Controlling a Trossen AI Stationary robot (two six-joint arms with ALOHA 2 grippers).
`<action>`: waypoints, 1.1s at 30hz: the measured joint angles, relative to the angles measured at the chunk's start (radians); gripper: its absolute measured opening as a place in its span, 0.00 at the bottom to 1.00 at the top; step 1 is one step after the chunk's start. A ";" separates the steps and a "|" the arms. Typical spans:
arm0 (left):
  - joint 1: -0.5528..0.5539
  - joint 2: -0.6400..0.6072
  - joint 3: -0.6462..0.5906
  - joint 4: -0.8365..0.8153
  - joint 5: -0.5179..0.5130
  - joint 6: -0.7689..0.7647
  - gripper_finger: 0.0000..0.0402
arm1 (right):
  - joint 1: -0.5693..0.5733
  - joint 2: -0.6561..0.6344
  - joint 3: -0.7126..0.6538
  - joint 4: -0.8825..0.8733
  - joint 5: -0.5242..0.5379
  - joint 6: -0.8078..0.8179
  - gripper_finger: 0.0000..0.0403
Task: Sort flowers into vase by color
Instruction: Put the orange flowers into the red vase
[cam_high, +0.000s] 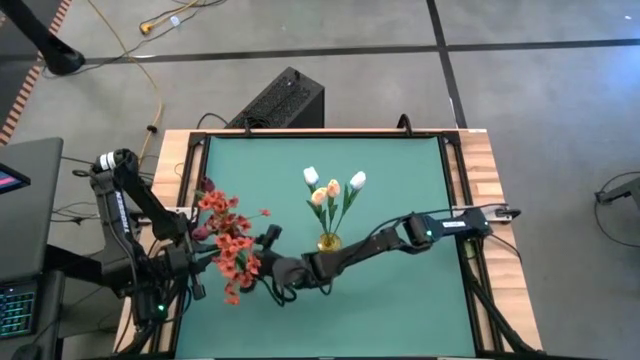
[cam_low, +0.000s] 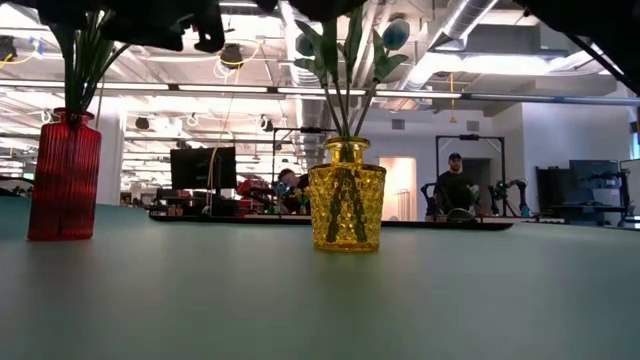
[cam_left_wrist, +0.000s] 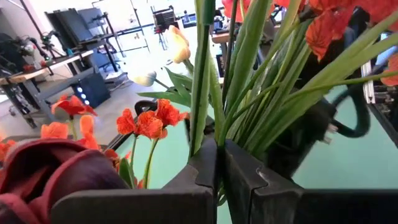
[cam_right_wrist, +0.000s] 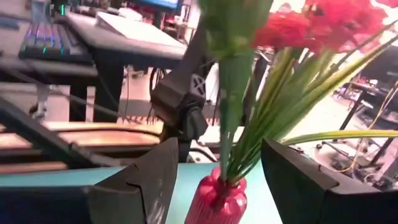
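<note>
Red-orange flowers (cam_high: 232, 240) stand in the red vase (cam_low: 62, 175); left claw (cam_left_wrist: 219, 163) clamps their stems, right claw (cam_right_wrist: 214, 180) spread wide

Arms (cam_high: 400, 238) dark, jointed, with black cables along the links. Fingers (cam_right_wrist: 298, 180) matte black, blocky, angular; white tag near right base.

Standing near the middle of the table (cam_high: 400, 300): a vase (cam_high: 328, 241) holding tulips (cam_high: 333, 188). At nine o'clock from it, near the table's left edge: a second vase (cam_low: 62, 175) holding clustered blossoms (cam_high: 232, 240), with a bud (cam_high: 205, 186) at their eleven o'clock. Closed on a stem among those blossoms: left gripper (cam_left_wrist: 219, 163). Between the two vases, spread wide about the second vase's stems: right gripper (cam_right_wrist: 211, 171). Off the table at twelve o'clock, on the floor: a box (cam_high: 280, 100).
</note>
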 joint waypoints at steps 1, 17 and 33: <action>0.000 0.000 0.000 0.000 0.001 0.000 0.00 | -0.005 0.000 0.000 0.013 -0.023 0.002 0.63; 0.000 0.000 0.000 0.000 0.005 0.000 0.00 | -0.011 0.000 -0.001 0.143 -0.084 -0.058 0.40; 0.000 0.000 0.000 0.001 0.042 0.002 0.09 | -0.015 0.000 -0.001 0.136 -0.056 -0.069 0.06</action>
